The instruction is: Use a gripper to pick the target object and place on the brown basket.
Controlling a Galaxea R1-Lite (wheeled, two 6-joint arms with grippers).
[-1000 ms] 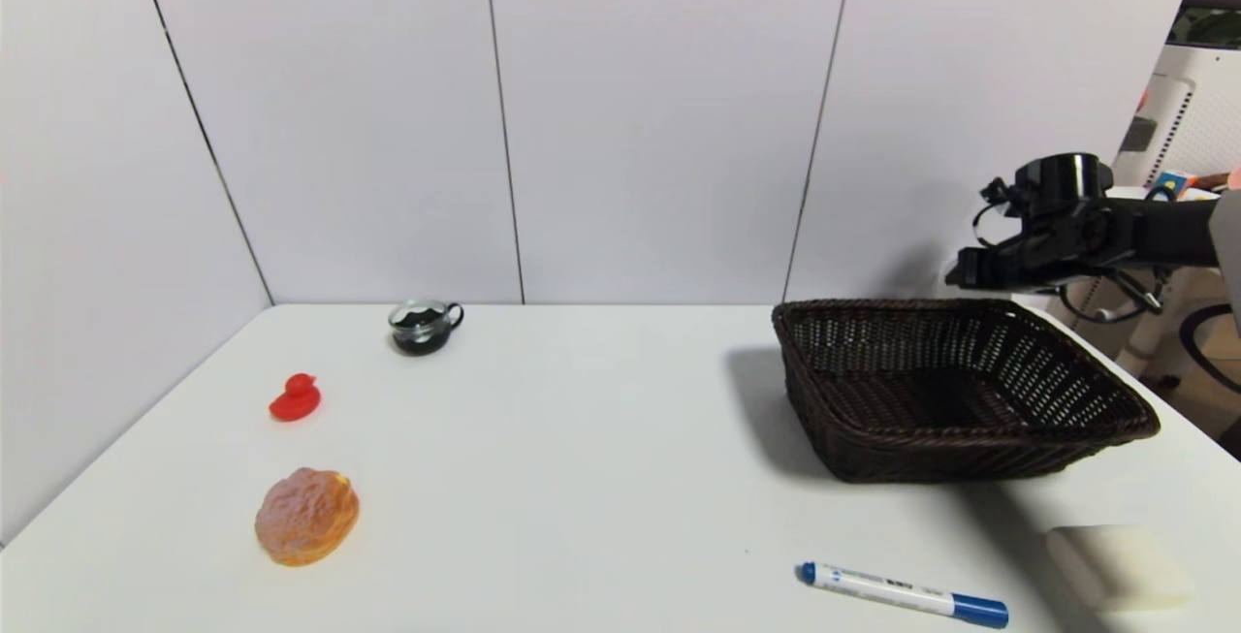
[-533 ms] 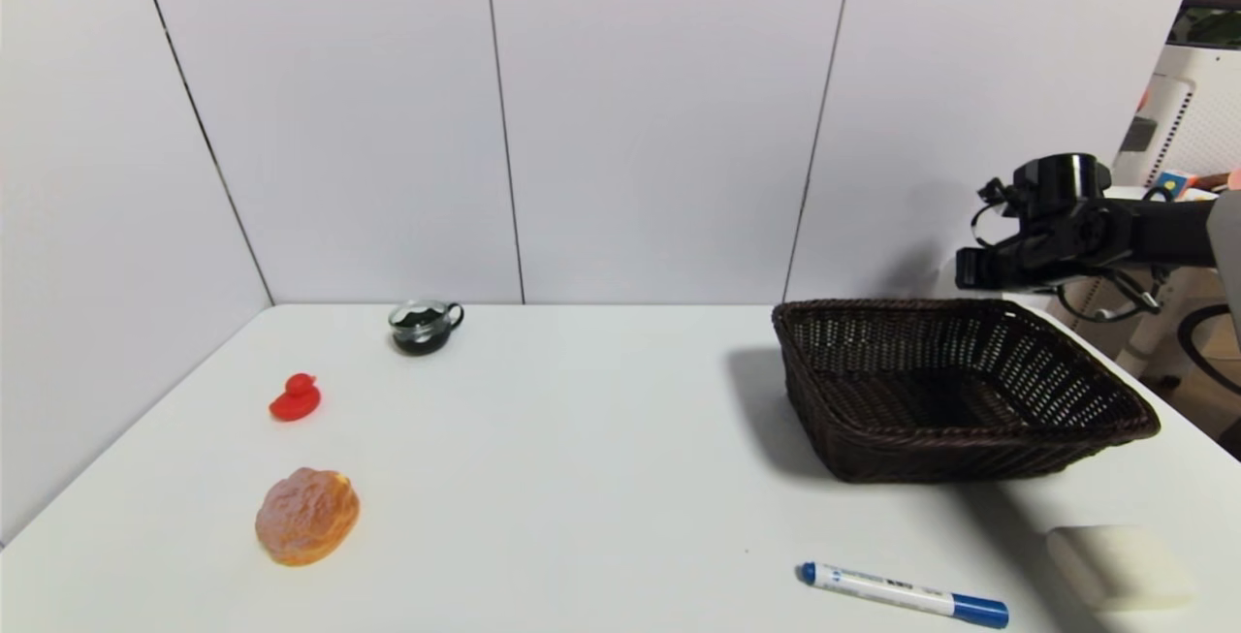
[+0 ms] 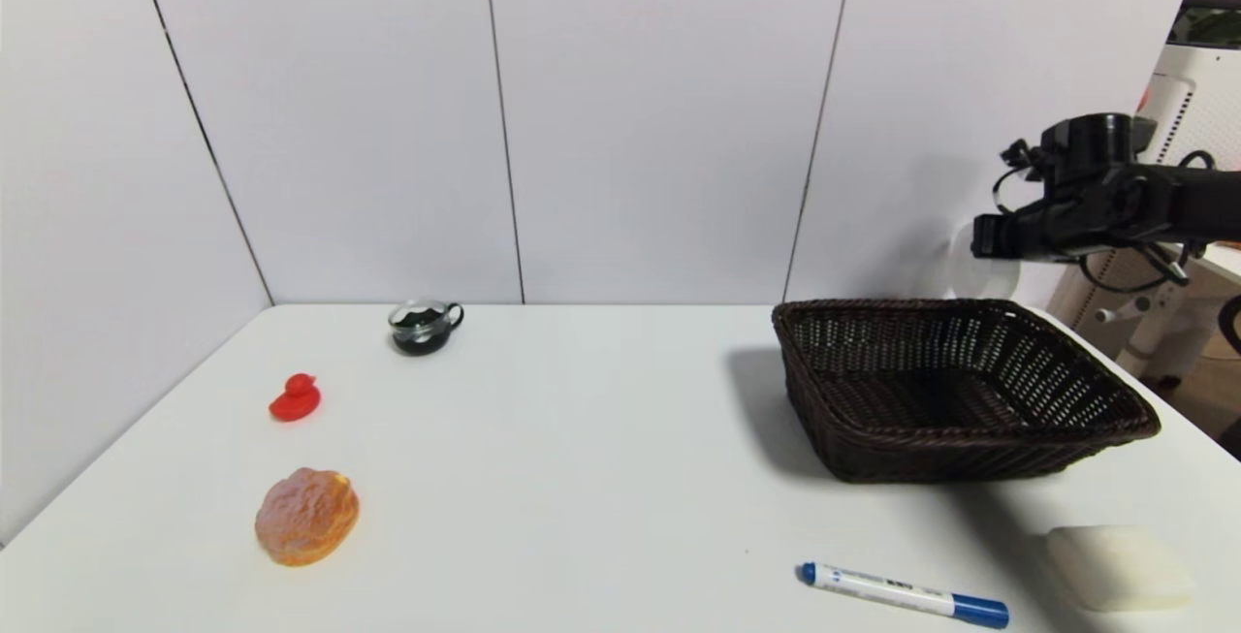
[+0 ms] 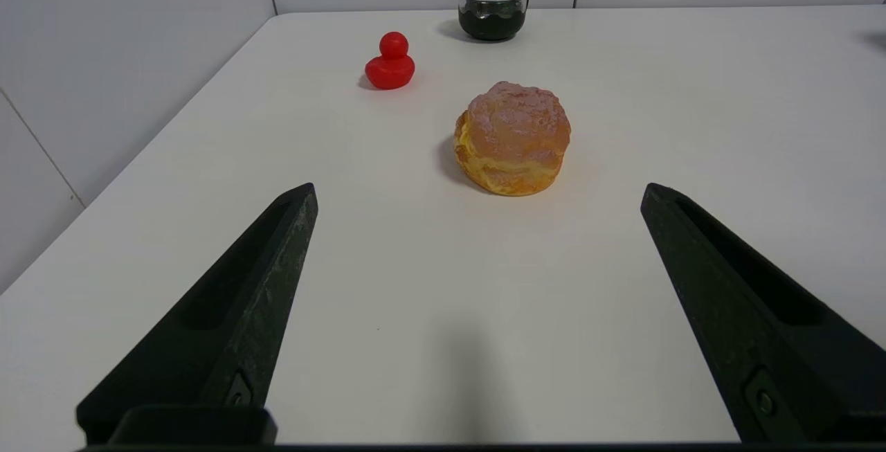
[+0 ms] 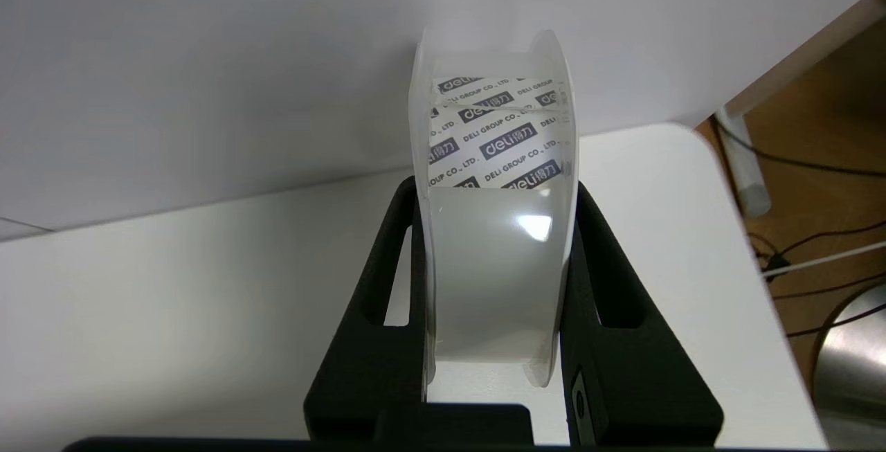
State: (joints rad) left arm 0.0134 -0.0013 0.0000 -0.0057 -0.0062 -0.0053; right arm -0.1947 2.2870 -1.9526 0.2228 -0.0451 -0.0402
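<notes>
Clutter is spread across the white table: a red toy duck and a cream puff lie well apart from the basket on the robot's left, a dark glass cup stands near the back wall, a blue-capped marker lies at the front edge, and a cream sponge block sits just past it at the front right corner. None of these lies between the right gripper and the brown basket.

The right gripper hangs in the air above the basket's far right corner, clear of the rim, its fingers clamped on the target object — a white plastic spool of clear tape, held on edge by its two flat rims. In the head view the spool shows as a pale disc below the black gripper, against the wall. Through the clear tape the inner core reads "deli" and "DELI GROUP CO., LTD", repeated in rows.

The left gripper is parked low over the table's front left part, fingers spread wide with nothing between them — the cream puff lies just ahead of it, the duck and cup farther off. The marker's barrel bears small print too fine to read.
</notes>
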